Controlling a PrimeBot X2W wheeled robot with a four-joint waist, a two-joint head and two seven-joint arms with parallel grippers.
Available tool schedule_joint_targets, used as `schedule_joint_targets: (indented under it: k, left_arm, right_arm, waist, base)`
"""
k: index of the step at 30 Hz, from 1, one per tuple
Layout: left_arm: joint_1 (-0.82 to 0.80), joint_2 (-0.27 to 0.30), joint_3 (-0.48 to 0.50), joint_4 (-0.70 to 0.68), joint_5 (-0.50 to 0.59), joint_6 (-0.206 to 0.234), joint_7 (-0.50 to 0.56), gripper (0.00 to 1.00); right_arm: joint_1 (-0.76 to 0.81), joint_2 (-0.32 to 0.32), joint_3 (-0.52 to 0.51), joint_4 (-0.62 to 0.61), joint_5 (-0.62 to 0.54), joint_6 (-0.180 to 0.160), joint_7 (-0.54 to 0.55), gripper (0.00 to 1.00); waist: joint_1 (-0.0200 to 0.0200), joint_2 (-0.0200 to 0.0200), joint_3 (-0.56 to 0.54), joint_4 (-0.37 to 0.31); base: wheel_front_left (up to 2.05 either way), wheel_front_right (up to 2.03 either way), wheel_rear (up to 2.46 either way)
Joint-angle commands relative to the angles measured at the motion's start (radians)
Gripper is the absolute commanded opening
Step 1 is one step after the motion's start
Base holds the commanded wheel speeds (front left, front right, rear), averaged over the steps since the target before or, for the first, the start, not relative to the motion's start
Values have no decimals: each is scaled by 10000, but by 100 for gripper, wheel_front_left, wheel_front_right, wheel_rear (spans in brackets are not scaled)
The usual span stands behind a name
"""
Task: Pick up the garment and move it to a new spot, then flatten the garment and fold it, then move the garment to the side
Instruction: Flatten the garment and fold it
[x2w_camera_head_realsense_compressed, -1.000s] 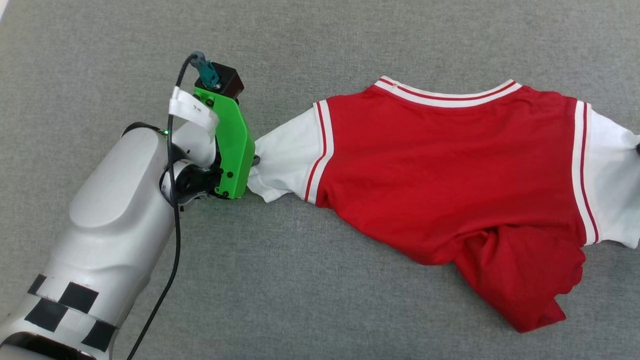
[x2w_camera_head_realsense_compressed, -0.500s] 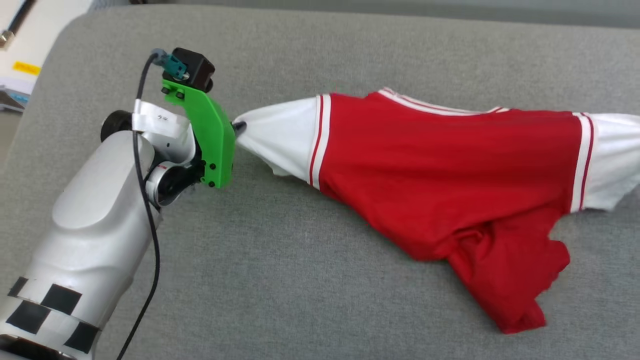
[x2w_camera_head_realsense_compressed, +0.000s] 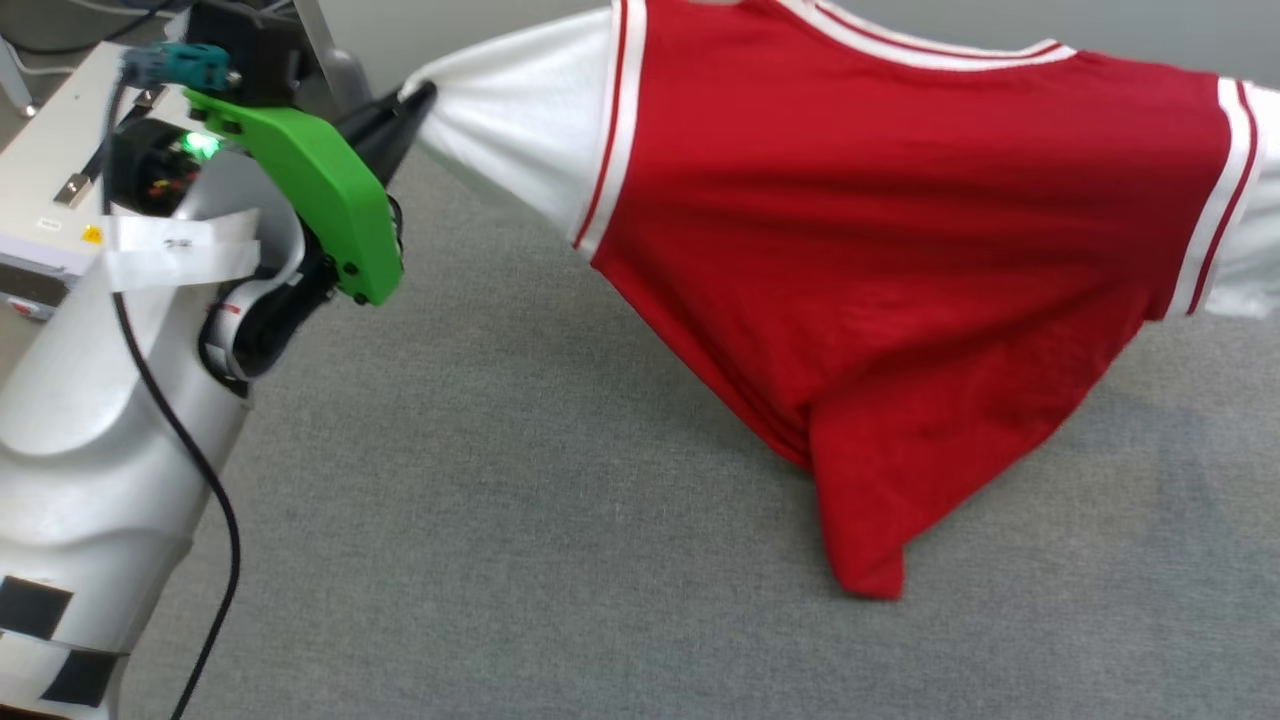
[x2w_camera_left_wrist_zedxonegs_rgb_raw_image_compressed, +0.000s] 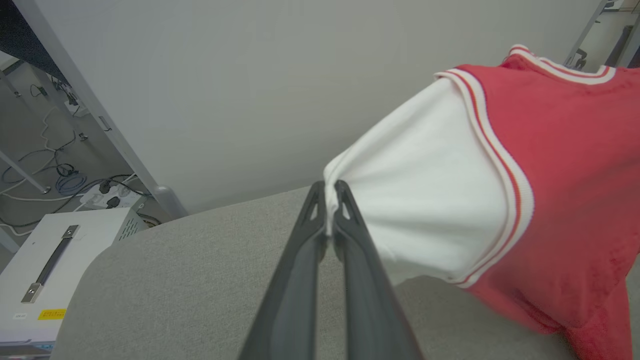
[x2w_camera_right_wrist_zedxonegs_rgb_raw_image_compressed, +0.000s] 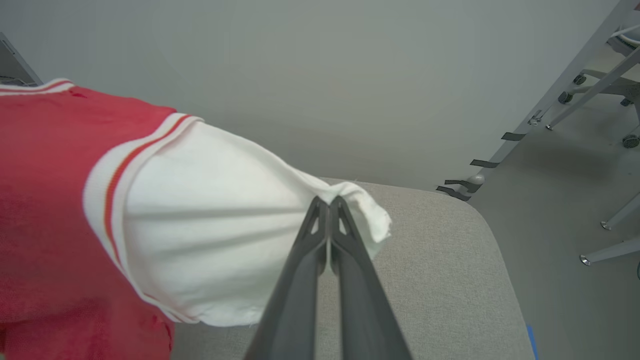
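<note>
The garment (x2w_camera_head_realsense_compressed: 880, 250), a red shirt with white sleeves and striped trim, hangs stretched in the air above the grey padded surface (x2w_camera_head_realsense_compressed: 520, 520). Its lower hem droops to a point near the surface. My left gripper (x2w_camera_head_realsense_compressed: 418, 95) is shut on the end of one white sleeve (x2w_camera_left_wrist_zedxonegs_rgb_raw_image_compressed: 420, 200), clearly pinched in the left wrist view (x2w_camera_left_wrist_zedxonegs_rgb_raw_image_compressed: 329, 190). My right gripper (x2w_camera_right_wrist_zedxonegs_rgb_raw_image_compressed: 328, 202) is shut on the end of the other white sleeve (x2w_camera_right_wrist_zedxonegs_rgb_raw_image_compressed: 210, 225). The shirt's lettering is hidden; its plain side faces the head camera.
A white box (x2w_camera_left_wrist_zedxonegs_rgb_raw_image_compressed: 45, 265) with a handle stands on the floor left of the padded surface, with cables (x2w_camera_left_wrist_zedxonegs_rgb_raw_image_compressed: 65, 180) behind it. A grey wall (x2w_camera_left_wrist_zedxonegs_rgb_raw_image_compressed: 250, 90) rises behind. Chair legs (x2w_camera_right_wrist_zedxonegs_rgb_raw_image_compressed: 610, 225) and a metal frame stand on the floor to the right.
The garment has been lifted off the surface and spread between both grippers. My left gripper rose and moved back with its sleeve. The head camera has tilted up too.
</note>
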Motion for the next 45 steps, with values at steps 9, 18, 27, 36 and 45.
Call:
schedule_joint_targets:
  k: [9,18,27,36,45]
  left_arm:
    - [189,722,1102,-1851,-93,845,-902,0]
    - [-9,1429,1492,-3126,220,1382,-721,0]
    - [-2977,2114,1707,-2581,815,945,17,0]
    - [-6198,1520,1521,-830,1611,470,-517,0]
    - [-8087,1000,1307,1319,2292,192,-2139,0]
  right_arm:
    - [-705,-342,10,-682,-293,-7,-484,0]
    - [-2010,-301,219,-420,-556,-7,-1149,0]
    - [-6673,-656,1546,1643,-1962,-7,-2696,0]
    - [-9903,-115,1616,3885,-2998,-7,-4271,0]
    - [-12011,825,1132,6078,-4282,-7,-5663,0]
  waist:
    - [1,0,-463,-277]
    - [1,0,396,-584]
    - [1,0,3529,-946]
    - [1,0,5215,-1135]
    - [1,0,5978,-1247]
  base:
    - [0,0,0]
    - [0,0,0]
    - [0,0,0]
    - [0,0,0]
    - [0,0,0]
